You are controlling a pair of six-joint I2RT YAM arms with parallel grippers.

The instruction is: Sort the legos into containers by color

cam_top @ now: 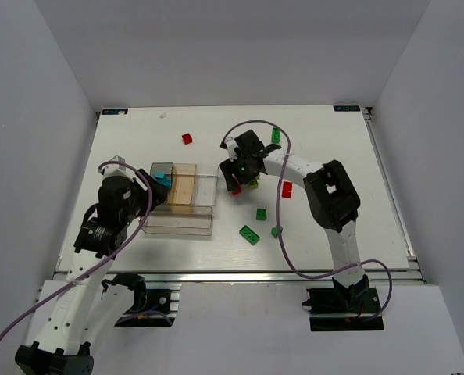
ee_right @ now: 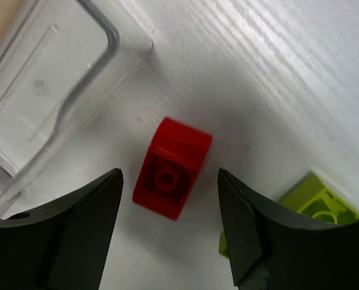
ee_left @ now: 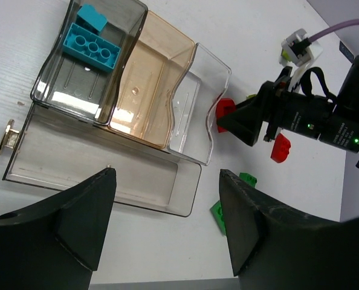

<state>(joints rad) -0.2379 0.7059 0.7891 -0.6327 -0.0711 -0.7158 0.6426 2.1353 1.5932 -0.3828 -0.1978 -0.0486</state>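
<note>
Legos (cam_top: 250,234) lie scattered on the worktop (ee_right: 270,84). One red brick (ee_right: 172,168) sits between the right hand's (ee_right: 167,181) parted fingers, untouched, just beside the clear end of the containers (ee_left: 197,109), with a lime brick (ee_right: 315,202) near. Two cyan bricks (ee_left: 90,43) rest in the smoky bin (ee_left: 46,78). Left hand (ee_left: 165,181) hangs apart, empty, by the long clear bin (ee_left: 77,163).

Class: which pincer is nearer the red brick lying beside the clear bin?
Right. The right pincer hangs open directly over the red brick, a finger on each side; the left pincer is open near the long bin, across the tray from it.
</note>
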